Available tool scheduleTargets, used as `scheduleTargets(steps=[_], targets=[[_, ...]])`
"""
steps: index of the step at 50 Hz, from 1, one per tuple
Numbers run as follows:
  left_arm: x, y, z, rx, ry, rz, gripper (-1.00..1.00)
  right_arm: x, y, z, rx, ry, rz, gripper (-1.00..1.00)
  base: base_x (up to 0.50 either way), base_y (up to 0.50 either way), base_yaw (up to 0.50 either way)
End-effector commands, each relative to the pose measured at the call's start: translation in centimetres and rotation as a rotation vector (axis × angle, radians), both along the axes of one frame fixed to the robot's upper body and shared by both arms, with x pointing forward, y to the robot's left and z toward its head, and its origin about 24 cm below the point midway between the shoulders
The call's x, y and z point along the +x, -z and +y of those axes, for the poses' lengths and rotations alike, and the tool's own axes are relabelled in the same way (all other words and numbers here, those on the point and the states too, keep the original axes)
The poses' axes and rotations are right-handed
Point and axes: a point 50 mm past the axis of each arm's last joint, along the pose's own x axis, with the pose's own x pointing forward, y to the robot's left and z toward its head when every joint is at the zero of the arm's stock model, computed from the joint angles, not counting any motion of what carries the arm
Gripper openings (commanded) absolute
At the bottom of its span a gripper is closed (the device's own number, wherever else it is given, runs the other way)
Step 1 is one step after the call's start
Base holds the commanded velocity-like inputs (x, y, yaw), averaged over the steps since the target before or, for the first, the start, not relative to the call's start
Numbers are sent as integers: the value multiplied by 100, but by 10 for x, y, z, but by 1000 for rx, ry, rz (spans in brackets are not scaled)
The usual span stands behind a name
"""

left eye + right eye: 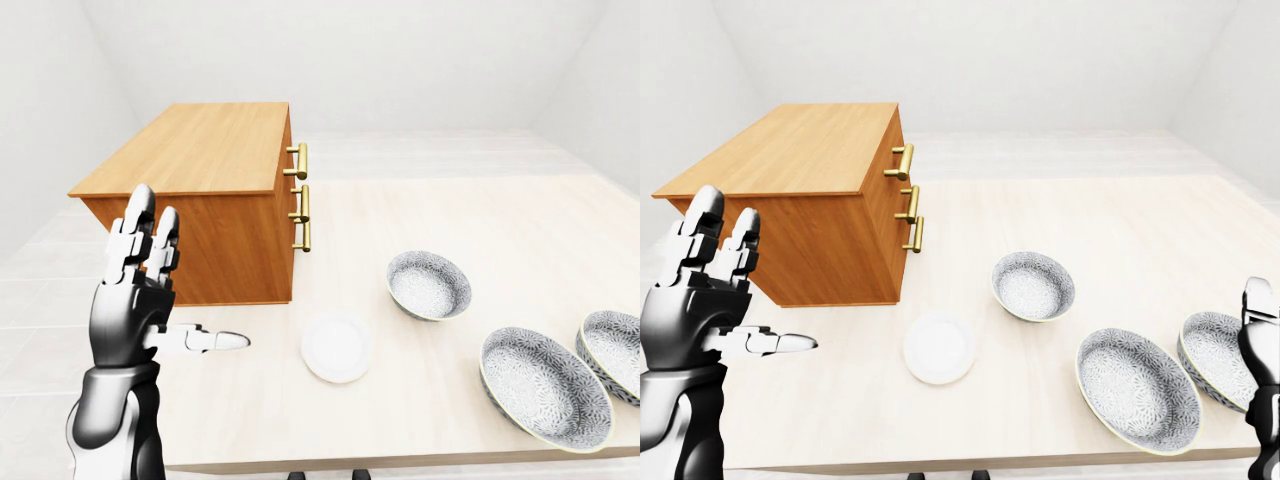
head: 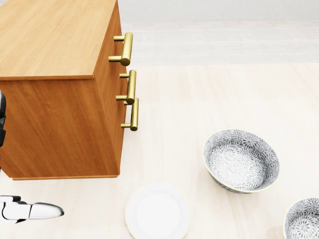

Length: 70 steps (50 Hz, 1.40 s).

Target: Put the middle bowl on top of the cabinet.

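Three patterned grey bowls sit on the pale table (image 1: 480, 215) at the right of the left-eye view. The left one (image 1: 429, 285) is deep, the middle one (image 1: 545, 388) is wide and shallow, and the third (image 1: 612, 352) is cut by the right edge. The wooden cabinet (image 1: 200, 150) with brass handles (image 1: 299, 196) stands on the table at the upper left, its top bare. My left hand (image 1: 175, 285) is raised at the lower left, open and empty, far from the bowls. In the right-eye view my right hand (image 1: 1260, 340) rises at the right edge beside the third bowl, fingers straight, holding nothing.
A small white plate (image 1: 336, 346) lies between the cabinet and the bowls, near the table's lower edge. The cabinet's handles jut to the right toward the bowls. White floor and walls surround the table.
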Motion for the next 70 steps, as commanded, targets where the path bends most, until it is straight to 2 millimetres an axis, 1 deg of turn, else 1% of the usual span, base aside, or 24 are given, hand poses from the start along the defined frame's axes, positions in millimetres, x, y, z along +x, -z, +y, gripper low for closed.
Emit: scheduleTargets(steps=[1,14,20,24,28,33,39,42,44,49,52,55,62,63,64,66,70], targets=[[1,1,1,-4,-2,5,100,1,4,1,1,-8,16,100,0,0,0],[1,1,2,-8,-1,6,100,6,11,5,14,-26,28,100,0,0,0],[-5,0,0,-1,3,-2,100,8,17,3,23,-31,37,100,0,0,0],[-5,-3,2,-1,-2,-14,100,10,22,3,30,-38,44,100,0,0,0],[-6,0,1,-2,-1,-3,100,9,33,6,45,-47,64,100,0,0,0],[-7,-3,1,3,-3,-15,100,11,37,1,45,-42,64,100,0,0,0],[-12,-9,4,-15,-9,-53,100,8,41,1,53,-41,58,100,0,0,0],[-12,-13,4,-12,-13,-68,100,6,49,2,59,-43,68,100,0,0,0],[-13,-14,3,-4,-13,-75,100,6,51,2,63,-43,69,100,0,0,0],[-14,-15,2,1,-13,-77,100,5,48,1,67,-41,61,100,0,0,0],[-9,-12,3,-2,-16,-64,100,3,48,0,66,-38,60,100,0,0,0],[-8,-10,4,-8,-17,-54,100,-1,54,0,71,-34,66,100,0,0,0],[-7,-10,4,-6,-16,-53,100,-5,61,-2,88,-26,52,100,0,0,0],[-6,-10,5,-10,-19,-54,100,-7,67,-3,93,-23,56,100,0,0,0],[-6,-10,5,-10,-19,-54,100,-7,67,-3,93,-23,56,100,0,0,0],[-6,-11,6,-11,-22,-55,100,-9,74,-4,98,-20,64,100,0,0,0],[-7,-11,4,-10,-21,-57,100,-10,78,-7,108,-17,64,100,0,0,0]])
